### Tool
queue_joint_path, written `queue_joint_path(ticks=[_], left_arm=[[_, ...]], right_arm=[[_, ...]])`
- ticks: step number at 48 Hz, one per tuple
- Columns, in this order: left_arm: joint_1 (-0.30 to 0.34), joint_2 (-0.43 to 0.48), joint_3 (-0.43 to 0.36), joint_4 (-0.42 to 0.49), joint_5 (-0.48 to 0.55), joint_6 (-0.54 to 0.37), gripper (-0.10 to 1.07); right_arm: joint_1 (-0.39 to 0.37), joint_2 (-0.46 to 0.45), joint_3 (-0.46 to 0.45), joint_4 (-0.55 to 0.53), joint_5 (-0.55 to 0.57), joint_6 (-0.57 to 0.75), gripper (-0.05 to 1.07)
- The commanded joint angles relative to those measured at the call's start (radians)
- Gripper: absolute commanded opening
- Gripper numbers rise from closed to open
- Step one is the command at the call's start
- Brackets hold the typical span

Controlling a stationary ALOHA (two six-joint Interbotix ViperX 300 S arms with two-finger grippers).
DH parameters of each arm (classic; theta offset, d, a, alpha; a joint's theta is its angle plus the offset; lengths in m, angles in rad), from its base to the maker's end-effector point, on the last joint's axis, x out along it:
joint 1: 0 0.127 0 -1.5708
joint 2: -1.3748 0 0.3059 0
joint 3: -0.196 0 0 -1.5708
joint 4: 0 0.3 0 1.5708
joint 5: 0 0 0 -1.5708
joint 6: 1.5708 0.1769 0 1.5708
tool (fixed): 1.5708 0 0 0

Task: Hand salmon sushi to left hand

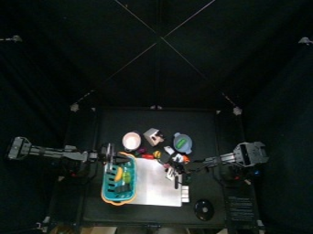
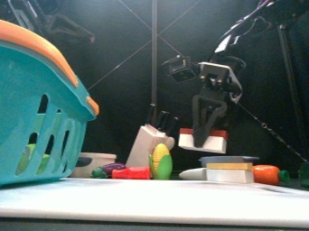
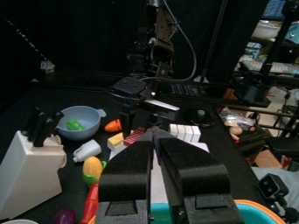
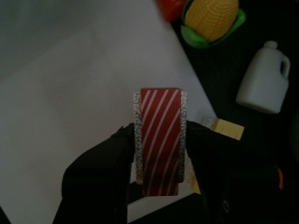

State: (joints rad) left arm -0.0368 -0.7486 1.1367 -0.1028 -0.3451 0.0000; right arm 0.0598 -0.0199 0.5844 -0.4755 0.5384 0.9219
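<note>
Two hands noted: your right hand (image 4: pixel 162 179) grips a red-striped sushi piece (image 4: pixel 162 131) above the white mat (image 4: pixel 82 87); your left hand (image 3: pixel 158 188) stands half open, empty, beside the basket (image 1: pixel 116 187).

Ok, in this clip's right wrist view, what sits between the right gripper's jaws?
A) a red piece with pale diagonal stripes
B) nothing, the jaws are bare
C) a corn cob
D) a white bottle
A: the right gripper has a jaw on each side of the striped red salmon sushi, above the white sheet; the corn and white bottle lie apart.
</note>
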Motion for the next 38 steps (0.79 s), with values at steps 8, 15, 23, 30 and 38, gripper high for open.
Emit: queue_joint_path(ticks=[8,15,23,30,38], left_arm=[[0.003,0.014,-0.023,0.002,-0.009,0.005,0.50],[0.003,0.089,-0.051,0.038,-0.009,0.014,0.59],[0.020,0.204,-0.109,0.186,-0.012,0.044,0.85],[0.040,0.273,-0.160,0.288,-0.052,0.077,1.05],[0.055,0.319,-0.192,0.380,-0.083,0.152,1.03]], right_arm=[[-0.009,-0.089,-0.043,-0.035,-0.015,-0.002,0.52],[-0.011,-0.120,-0.052,-0.075,-0.063,0.000,0.52],[-0.040,-0.150,-0.046,-0.074,-0.176,0.006,0.52],[-0.058,-0.172,-0.026,-0.063,-0.301,0.006,0.52],[-0.069,-0.186,-0.002,-0.049,-0.420,0.006,0.52]])
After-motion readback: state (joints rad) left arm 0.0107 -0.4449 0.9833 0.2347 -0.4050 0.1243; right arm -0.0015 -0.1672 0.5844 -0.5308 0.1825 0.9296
